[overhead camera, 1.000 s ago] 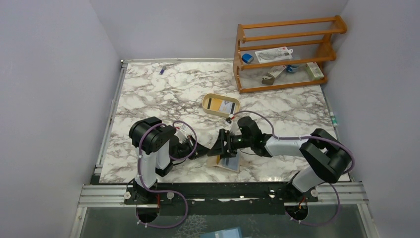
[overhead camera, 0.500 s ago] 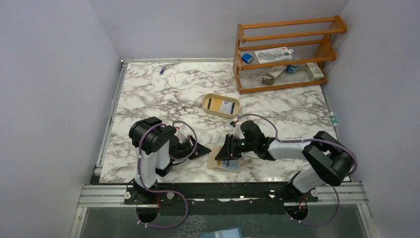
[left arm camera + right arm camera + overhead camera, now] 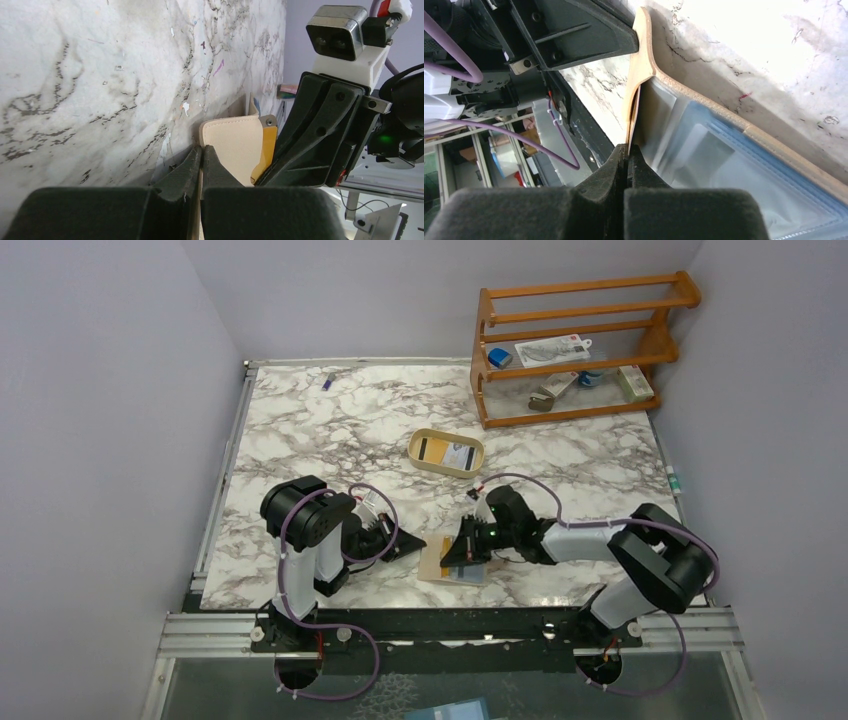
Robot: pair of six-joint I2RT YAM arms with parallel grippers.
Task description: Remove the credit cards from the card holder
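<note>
Two clenched tools share the card holder [image 3: 452,565], lying at 6 o'clock on the counter [image 3: 330,430]. The left tool [image 3: 201,152] pinches its edge and the right tool [image 3: 626,148] its tan cover. A pull may lift the cover, not the yellow-orange card [image 3: 266,145], or slip the holder loose.

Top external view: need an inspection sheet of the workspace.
Surface: marble table.
Job's things: card holder open near front edge; yellow-orange card showing at its edge.
Clutter: oval tray holding cards; small blue item at far edge.
Grippers: left gripper shut on card holder; right gripper shut at holder's open edge, grasp unclear.
Cables: purple cables looped along both arms.
Surroundings: wooden rack with small items; lavender walls.
</note>
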